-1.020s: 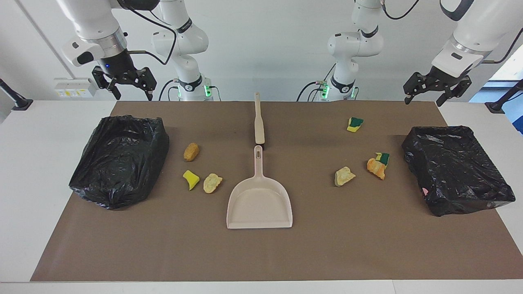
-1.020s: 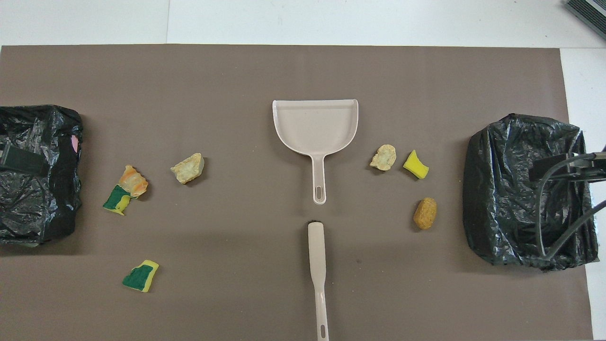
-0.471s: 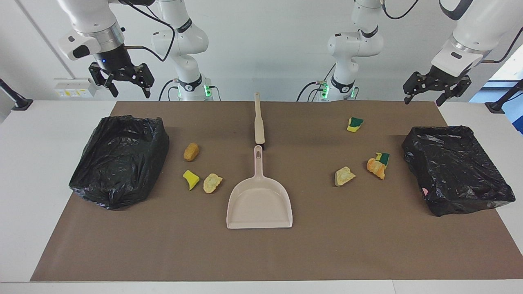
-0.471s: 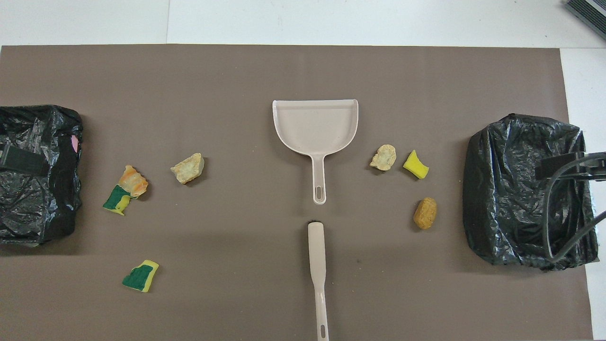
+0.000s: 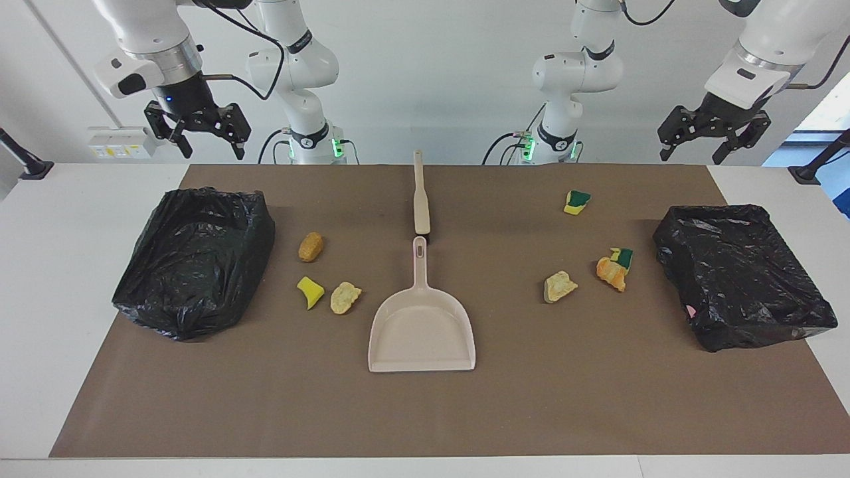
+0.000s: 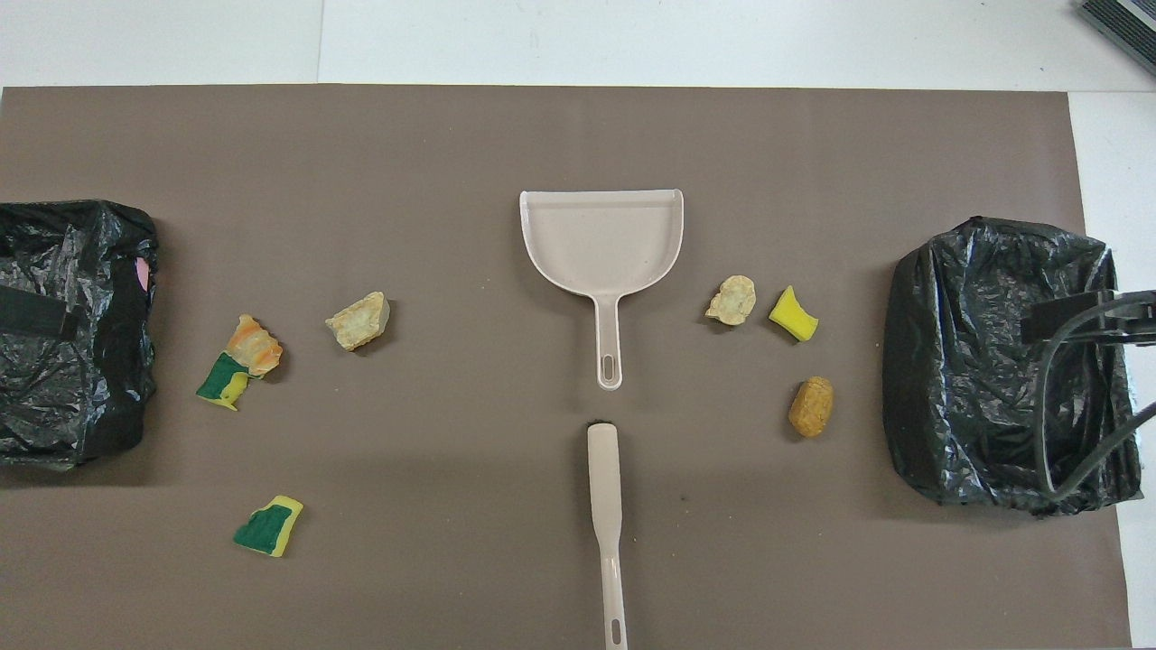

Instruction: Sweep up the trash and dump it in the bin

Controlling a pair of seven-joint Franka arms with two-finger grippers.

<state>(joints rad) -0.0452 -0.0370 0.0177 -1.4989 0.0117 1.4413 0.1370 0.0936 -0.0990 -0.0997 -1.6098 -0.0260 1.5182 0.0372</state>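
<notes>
Both grippers hang high with fingers spread and empty: the right gripper [image 5: 197, 130] is above the table edge near the bin [image 5: 192, 259] at the right arm's end, and the left gripper [image 5: 714, 136] is above the edge near the other bin [image 5: 744, 272]. I judge nothing is done yet, because the brush [image 5: 421, 199] and the dustpan [image 5: 422, 318] lie untouched in the middle of the mat [image 5: 425, 411]. The trash [image 5: 310, 246] lies scattered on the mat between dustpan and bins, three scraps toward the right arm's end and four toward the left arm's, all well apart from both grippers.
</notes>
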